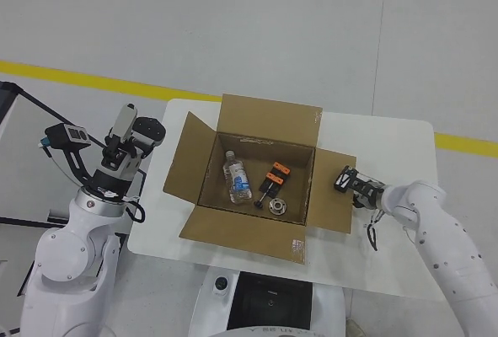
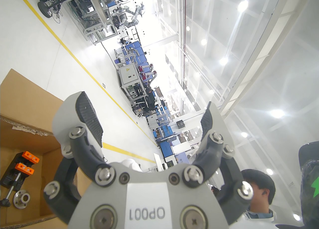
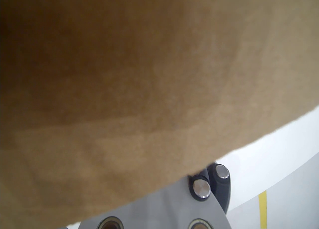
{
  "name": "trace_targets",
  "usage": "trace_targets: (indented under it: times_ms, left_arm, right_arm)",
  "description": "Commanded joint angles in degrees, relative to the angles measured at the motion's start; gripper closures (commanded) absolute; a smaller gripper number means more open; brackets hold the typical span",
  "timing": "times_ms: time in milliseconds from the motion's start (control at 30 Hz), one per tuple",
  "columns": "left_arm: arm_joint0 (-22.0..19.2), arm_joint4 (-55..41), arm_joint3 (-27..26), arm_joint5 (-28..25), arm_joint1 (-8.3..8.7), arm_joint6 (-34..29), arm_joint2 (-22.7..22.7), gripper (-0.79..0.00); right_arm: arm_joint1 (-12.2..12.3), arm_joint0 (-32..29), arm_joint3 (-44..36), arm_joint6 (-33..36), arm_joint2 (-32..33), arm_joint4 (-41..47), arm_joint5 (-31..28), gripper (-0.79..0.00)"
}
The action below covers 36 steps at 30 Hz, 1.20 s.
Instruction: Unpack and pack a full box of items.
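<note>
While crowding the flap [image 1: 329, 211], right jaws mostly closed, left jaws spread empty, risks shoving the box [image 1: 265, 118] across the table [image 1: 400, 147].

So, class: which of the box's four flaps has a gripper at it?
The flap on the robot's right: the right gripper sits at its outer edge. Nothing touches the other three.

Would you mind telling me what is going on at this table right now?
The robot is working on an open cardboard box on the white table. Its right gripper sits at the box's right flap, cardboard close against its camera. The left gripper is raised beside the box, open and empty. A water bottle, an orange-and-black vise and a metal flange lie inside.
</note>
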Motion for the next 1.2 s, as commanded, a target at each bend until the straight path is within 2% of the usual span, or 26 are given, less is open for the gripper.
trace_targets:
  times_ms: [0,533,767,800,833,1167]
  left_arm:
    - [0.0,0.0,0.0,0.0,0.00,0.0,0.0,-0.785]
    - [0.0,0.0,0.0,0.0,0.00,0.0,0.0,-0.785]
    - [0.0,0.0,0.0,0.0,0.00,0.0,0.0,-0.785]
    - [0.0,0.0,0.0,0.0,0.00,0.0,0.0,-0.785]
    - [0.0,0.0,0.0,0.0,0.00,0.0,0.0,-0.785]
    - [0.0,0.0,0.0,0.0,0.00,0.0,0.0,-0.785]
  right_arm:
    - [0.1,-0.1,0.0,-0.3,0.0,-0.6,0.1,-0.203]
    - [-1.2,4.7,10.0,-4.6,-4.6,-1.9,-0.4,-0.191]
    - [-1.5,5.7,11.5,-4.9,-5.4,-2.4,0.3,-0.135]
    - [-1.6,5.7,11.7,-4.9,-5.5,-2.4,0.4,-0.099]
    - [-1.6,5.8,11.9,-5.0,-5.5,-2.4,0.4,0.000]
    - [-1.3,5.2,10.1,-5.3,-4.3,-0.2,-1.0,0.000]
